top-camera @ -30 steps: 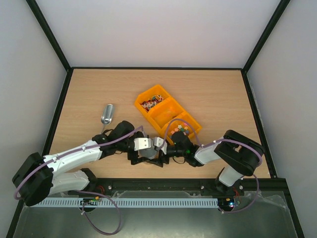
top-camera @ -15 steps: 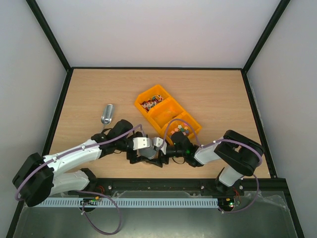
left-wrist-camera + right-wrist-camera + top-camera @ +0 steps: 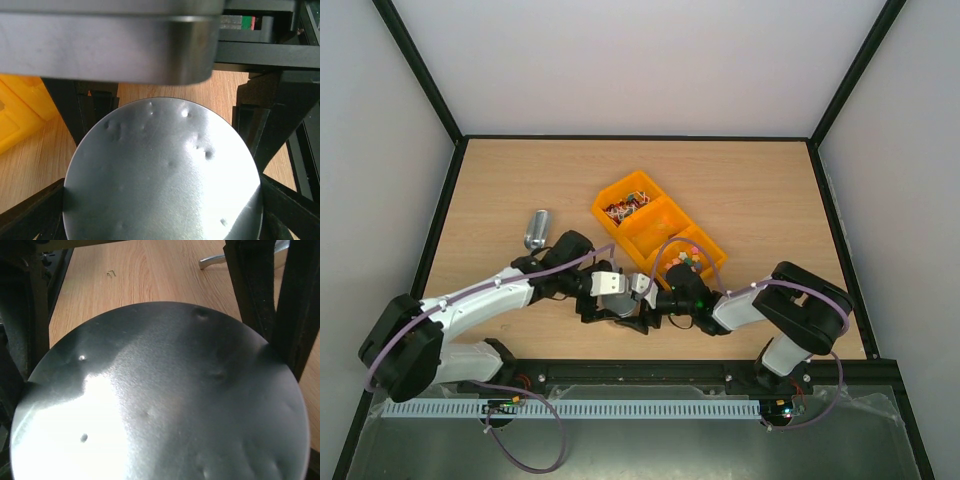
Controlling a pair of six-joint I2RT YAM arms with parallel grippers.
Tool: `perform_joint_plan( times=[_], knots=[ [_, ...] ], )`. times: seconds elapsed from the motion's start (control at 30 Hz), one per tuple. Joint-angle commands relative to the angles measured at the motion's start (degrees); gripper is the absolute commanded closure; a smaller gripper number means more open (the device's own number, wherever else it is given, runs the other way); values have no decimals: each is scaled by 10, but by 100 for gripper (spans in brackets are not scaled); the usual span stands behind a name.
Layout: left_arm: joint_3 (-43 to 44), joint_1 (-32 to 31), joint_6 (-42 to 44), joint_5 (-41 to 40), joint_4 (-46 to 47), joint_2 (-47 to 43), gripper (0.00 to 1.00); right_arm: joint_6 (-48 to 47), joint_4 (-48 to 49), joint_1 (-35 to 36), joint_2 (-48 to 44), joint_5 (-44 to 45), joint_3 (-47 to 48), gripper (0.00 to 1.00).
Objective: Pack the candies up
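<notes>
The candies point(image 3: 625, 207), tiny red and white wrapped sweets, lie in the far compartment of the orange tray point(image 3: 642, 186). A round, dented metal tin point(image 3: 619, 307) sits low over the table in front of the tray, between both grippers. My left gripper point(image 3: 608, 298) comes from the left, and the tin point(image 3: 160, 175) fills the space between its fingers point(image 3: 25, 220). My right gripper point(image 3: 638, 300) comes from the right, with the tin point(image 3: 160, 400) spanning its jaws from side to side. Both are shut on the tin.
Chunky pastel pieces point(image 3: 685, 262) fill the tray's near compartment, and the middle one point(image 3: 655, 228) looks bare. A metal scoop point(image 3: 536, 230) lies on the table left of the tray. Black frame rails border the table.
The left arm has swung a little up and right toward the tin, and its jaws have narrowed slightly onto it. The right arm and the tin have stayed put.
</notes>
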Motion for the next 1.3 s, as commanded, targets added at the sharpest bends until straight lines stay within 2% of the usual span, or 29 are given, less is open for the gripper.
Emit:
perform_joint_plan(
  times=[0.0, 0.2, 0.3, 0.37, 0.43, 0.53, 0.7, 1.0, 1.27],
  knots=[
    [37, -3, 141, 95, -73, 21, 57, -71, -71, 1, 8, -65, -13, 59],
    [65, -3, 238, 104, -147, 53, 60, -71, -76, -5, 9, -78, -8, 59],
    [66, 4, 237, 103, -153, 56, 61, -69, -76, -11, 9, -75, -5, 59],
    [61, 9, 207, 99, -138, 55, 61, -66, -77, -15, 9, -73, -3, 56],
    [57, 22, 168, 100, -117, 54, 61, -62, -78, -19, 4, -68, 0, 46],
    [48, 40, 115, 88, -84, 48, 61, -55, -84, -21, -7, -63, 2, 25],
    [26, 62, 99, 64, -62, 29, 60, -36, -84, -23, -36, -54, -2, 0],
    [4, 70, 83, 35, -39, 15, 56, -22, -132, -33, -123, -39, -10, 1],
    [1, 78, 70, 10, -33, 18, 43, -31, -235, -69, -235, -26, -17, 1]
  ],
)
